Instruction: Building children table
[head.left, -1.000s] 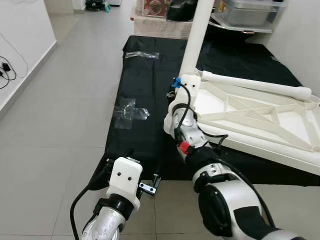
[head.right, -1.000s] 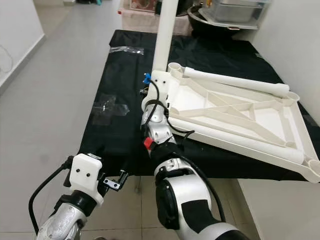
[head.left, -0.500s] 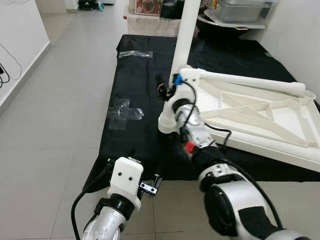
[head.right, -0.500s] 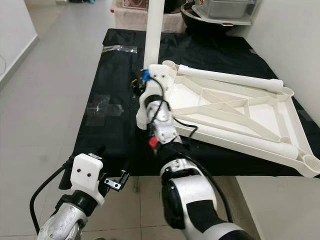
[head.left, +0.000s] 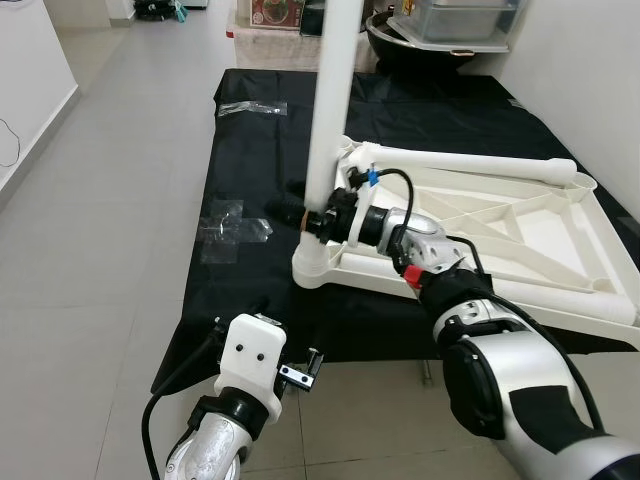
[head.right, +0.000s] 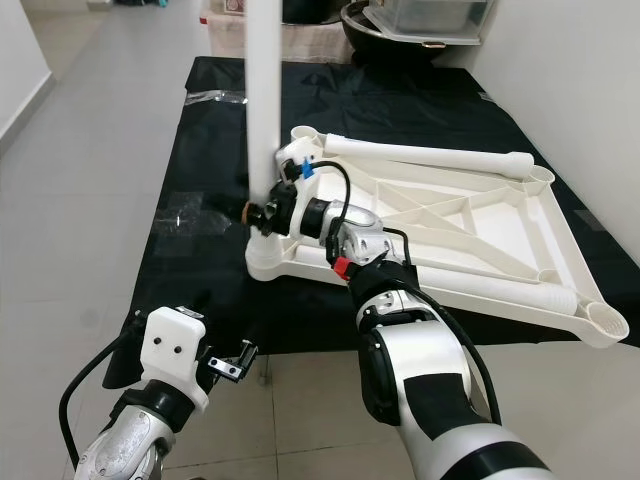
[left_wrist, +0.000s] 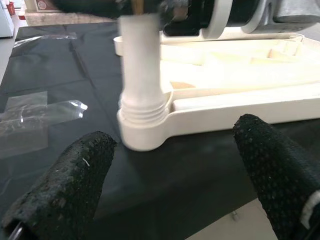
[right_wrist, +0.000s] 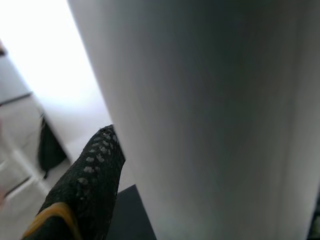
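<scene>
- The upturned white plastic children's tabletop with ribbed underside is seen lying on the black cloth spread over a table, toward one o'clock of the robot.
- A tall white plastic tube leg stands upright in the round corner socket at the tabletop's near-left corner, at roughly twelve o'clock.
- The right gripper is clamped round the leg just above the socket, its fingers pressed against the tube; the jaws are closed onto it.
- The left gripper is held low at seven o'clock, jaws spread wide, nothing between them; the socket is faced from just off the cloth's edge.
- Another white leg lies along the tabletop's far edge.
- The leg is judged light, hollow and stiff, with a smooth, likely slippery skin; a low hold near the threaded collar is judged best for turning without wobble.
- The tabletop is judged rigid yet light enough to slide on the cloth, so bracing by the rim would help.
</scene>
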